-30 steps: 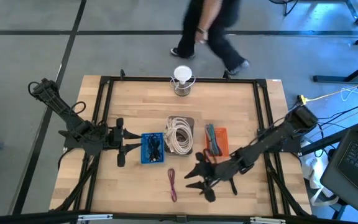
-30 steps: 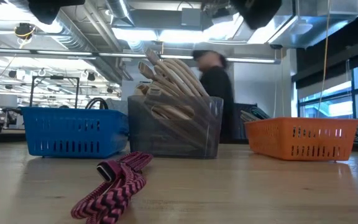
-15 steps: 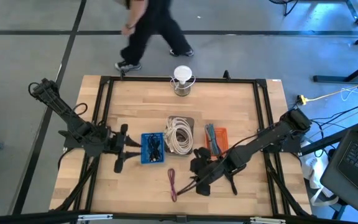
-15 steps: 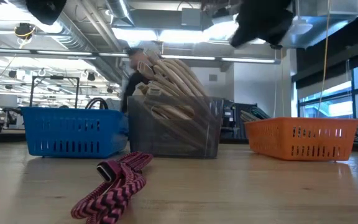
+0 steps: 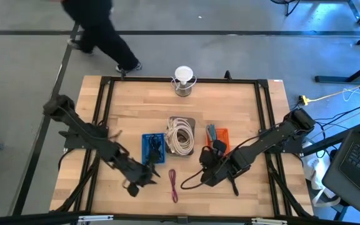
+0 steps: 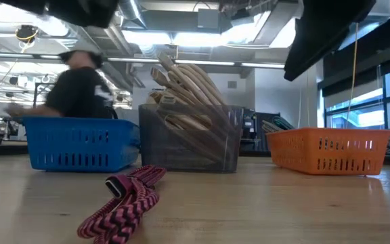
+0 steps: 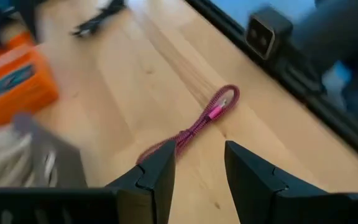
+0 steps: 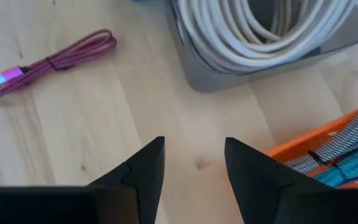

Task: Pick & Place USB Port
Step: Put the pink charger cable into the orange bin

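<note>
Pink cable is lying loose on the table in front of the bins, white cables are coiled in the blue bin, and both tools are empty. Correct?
Not quite. The white cables are coiled in the grey bin, not the blue bin; the high view shows it. The pink cable does lie loose on the table, and both the left tool and right tool are empty.

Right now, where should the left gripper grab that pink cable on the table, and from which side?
Grip the pink cable at the middle of its folded bundle, coming straight down with the fingers across its length. It lies flat and narrow on the table, and the left gripper is open close by.
</note>
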Motion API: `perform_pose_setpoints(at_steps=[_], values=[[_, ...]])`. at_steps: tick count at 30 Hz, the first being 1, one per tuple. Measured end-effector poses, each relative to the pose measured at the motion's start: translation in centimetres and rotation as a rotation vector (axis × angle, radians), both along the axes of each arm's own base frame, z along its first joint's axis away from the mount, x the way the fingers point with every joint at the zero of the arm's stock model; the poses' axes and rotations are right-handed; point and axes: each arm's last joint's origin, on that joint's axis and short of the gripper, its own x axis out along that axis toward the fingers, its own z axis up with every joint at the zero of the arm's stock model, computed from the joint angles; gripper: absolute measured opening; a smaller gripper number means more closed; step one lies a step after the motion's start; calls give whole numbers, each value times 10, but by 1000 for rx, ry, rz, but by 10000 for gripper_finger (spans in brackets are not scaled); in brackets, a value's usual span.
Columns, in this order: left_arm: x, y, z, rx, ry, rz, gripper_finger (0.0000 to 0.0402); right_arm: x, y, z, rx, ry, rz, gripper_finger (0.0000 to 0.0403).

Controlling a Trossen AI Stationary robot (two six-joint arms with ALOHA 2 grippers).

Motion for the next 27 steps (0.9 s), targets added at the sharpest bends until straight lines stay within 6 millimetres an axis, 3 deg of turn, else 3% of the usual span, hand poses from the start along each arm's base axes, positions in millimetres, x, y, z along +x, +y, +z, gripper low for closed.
perform_pose_setpoints(at_steps=[5,14,27], values=[[34,-11,-12,227,109,-161,129,-7,-4,5,-39,6,-25,169],[72,-18,-36,488,185,-344,129,-34,-10,32,-135,-82,-134,169],[87,-16,-67,565,243,-494,129,-52,-14,54,-171,-168,-148,169]])
